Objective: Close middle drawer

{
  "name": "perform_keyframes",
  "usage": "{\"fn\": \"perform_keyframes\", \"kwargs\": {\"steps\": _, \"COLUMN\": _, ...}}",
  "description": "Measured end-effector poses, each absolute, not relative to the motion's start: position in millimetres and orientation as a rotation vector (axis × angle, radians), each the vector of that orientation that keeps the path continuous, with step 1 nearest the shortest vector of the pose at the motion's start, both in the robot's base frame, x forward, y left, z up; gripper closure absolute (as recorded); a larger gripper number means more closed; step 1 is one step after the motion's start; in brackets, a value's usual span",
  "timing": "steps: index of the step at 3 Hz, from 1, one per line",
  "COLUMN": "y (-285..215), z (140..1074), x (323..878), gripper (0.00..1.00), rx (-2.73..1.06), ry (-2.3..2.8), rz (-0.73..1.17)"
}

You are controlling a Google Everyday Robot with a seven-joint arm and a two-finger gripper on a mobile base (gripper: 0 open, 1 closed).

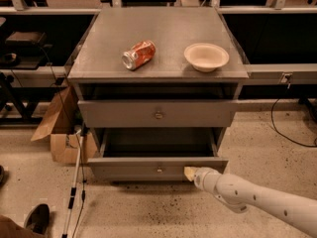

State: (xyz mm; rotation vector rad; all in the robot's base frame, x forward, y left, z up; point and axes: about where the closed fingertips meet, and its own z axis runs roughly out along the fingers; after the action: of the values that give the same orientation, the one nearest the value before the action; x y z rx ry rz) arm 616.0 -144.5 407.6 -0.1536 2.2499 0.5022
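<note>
Resting the pincer (190, 172) against the front of the pulled-out middle drawer (129, 168), right of its knob (159, 170). Cannot tell whether clenched or released

From my station I see the middle drawer (129, 168) standing pulled out of the grey cabinet (74, 73), its deep rectangular tray open to view and dark inside. Its front is a plain flat grey panel, level and square to the cabinet, with a small round knob (159, 169) at the centre. It sits well forward of the drawer front above it. The gripper (190, 172) is at the drawer's front panel, just right of the knob and low on the face, its tip touching or almost touching the panel.
</note>
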Motion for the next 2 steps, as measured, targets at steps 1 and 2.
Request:
{"fn": "perform_keyframes", "kwargs": {"steps": 1, "y": -144.7, "z": 407.8, "x": 613.0, "gripper": 1.0, "rx": -0.153, "ry": 2.249, "rz": 0.503}}
{"fn": "perform_keyframes", "kwargs": {"steps": 2, "y": -146.4, "z": 410.1, "x": 613.4, "gripper": 1.0, "rx": -0.144, "ry": 2.24, "rz": 0.507}}
